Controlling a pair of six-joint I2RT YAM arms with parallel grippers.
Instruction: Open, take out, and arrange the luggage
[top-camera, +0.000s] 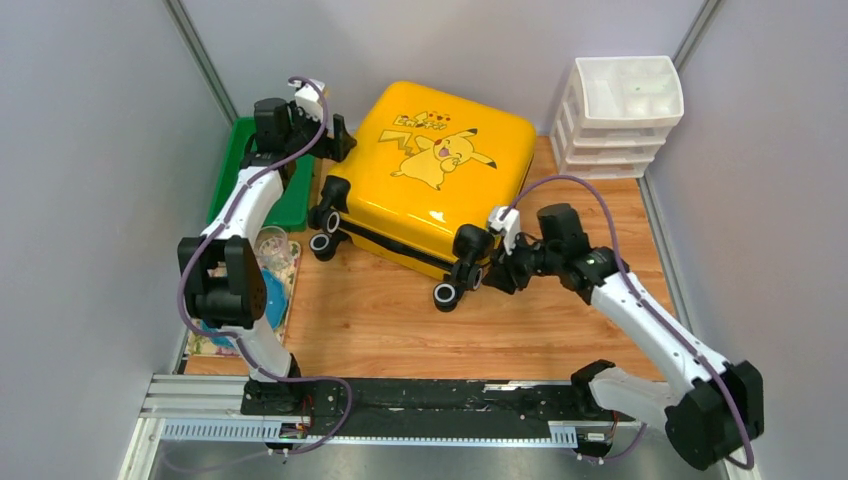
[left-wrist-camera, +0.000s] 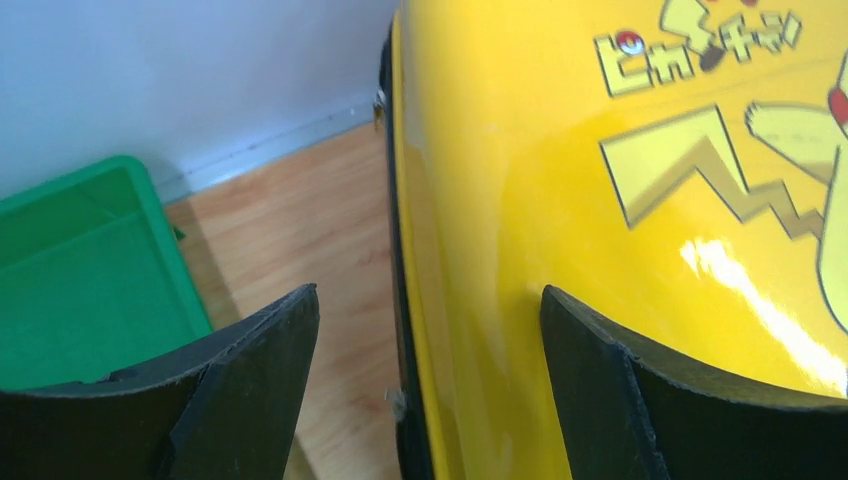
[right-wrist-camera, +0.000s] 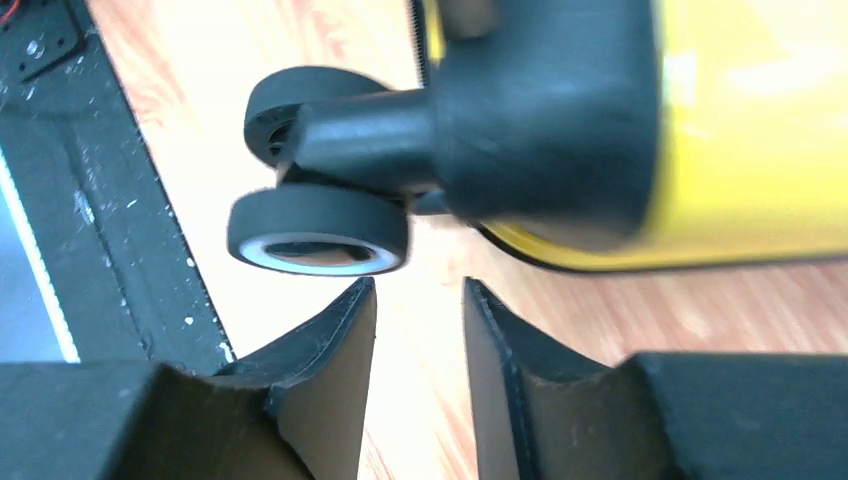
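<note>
Wooden table carries the luggage, green tray and white drawer unit

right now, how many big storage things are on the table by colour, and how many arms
yellow suitcase: 1
green tray: 1
white drawer unit: 1
robot arms: 2 (left arm, right arm)
total: 5
not counted: pile of small items beside the left arm, too hidden to count

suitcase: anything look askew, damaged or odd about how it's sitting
Only mildly. The yellow Pikachu suitcase lies flat and closed, turned at an angle to the edges of the wooden table, with its wheels pointing toward the near side. No damage or spill shows.
</note>
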